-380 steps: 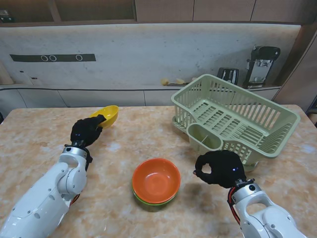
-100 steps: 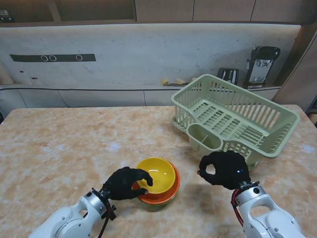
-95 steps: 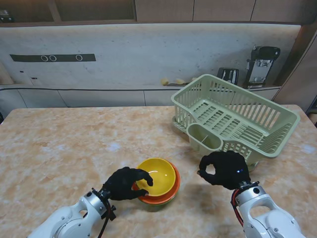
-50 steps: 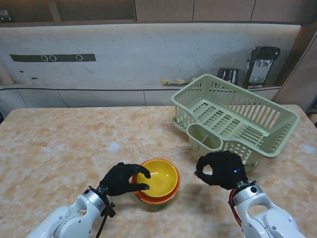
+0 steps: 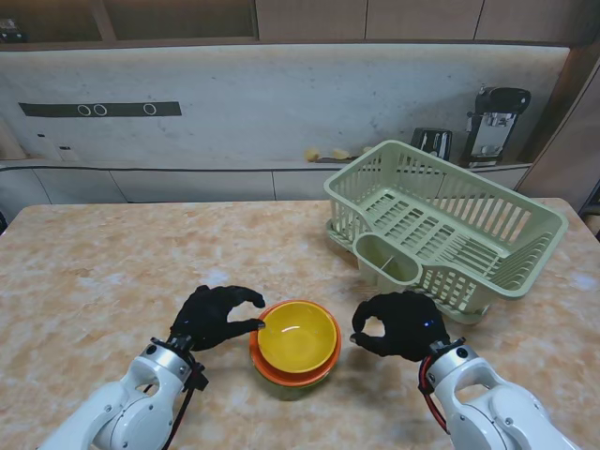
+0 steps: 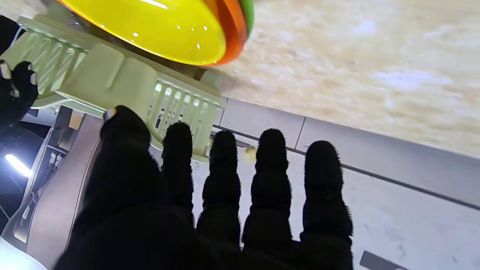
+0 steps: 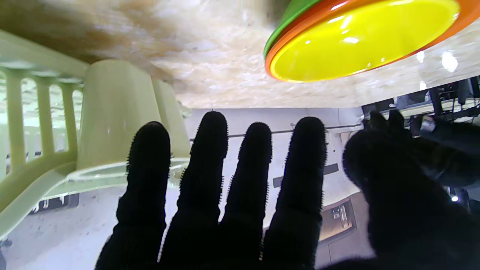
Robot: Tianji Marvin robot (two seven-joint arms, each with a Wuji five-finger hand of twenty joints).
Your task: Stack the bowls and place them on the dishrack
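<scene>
The bowls point(image 5: 296, 343) sit as one stack near the table's point(image 5: 84, 262) near edge, about midway between its left and right sides: a yellow bowl point(image 5: 297, 335) nests on top inside an orange bowl point(image 5: 323, 367), and a sliver of a green bowl point(image 5: 291, 385) shows at the bottom. The wrist views show the same three rims, yellow inside orange inside green. The left robot hand point(image 5: 211, 315) is just left of the stack, holding nothing, its fingers spread and its thumb point(image 5: 246, 326) reaching toward the orange rim; whether it touches the rim I cannot tell. In the left wrist view its fingers point(image 6: 222, 176) are straight and apart. The right robot hand point(image 5: 398, 325) is just right of the stack, also empty, with thumb and forefinger curled toward each other and apart from the bowls. In the right wrist view its fingers point(image 7: 202, 172) lie straight side by side. The dishrack point(image 5: 445, 222) stands at the table's far right, empty of bowls, its cutlery cup point(image 5: 386, 258) facing the stack and just beyond the right robot hand.
</scene>
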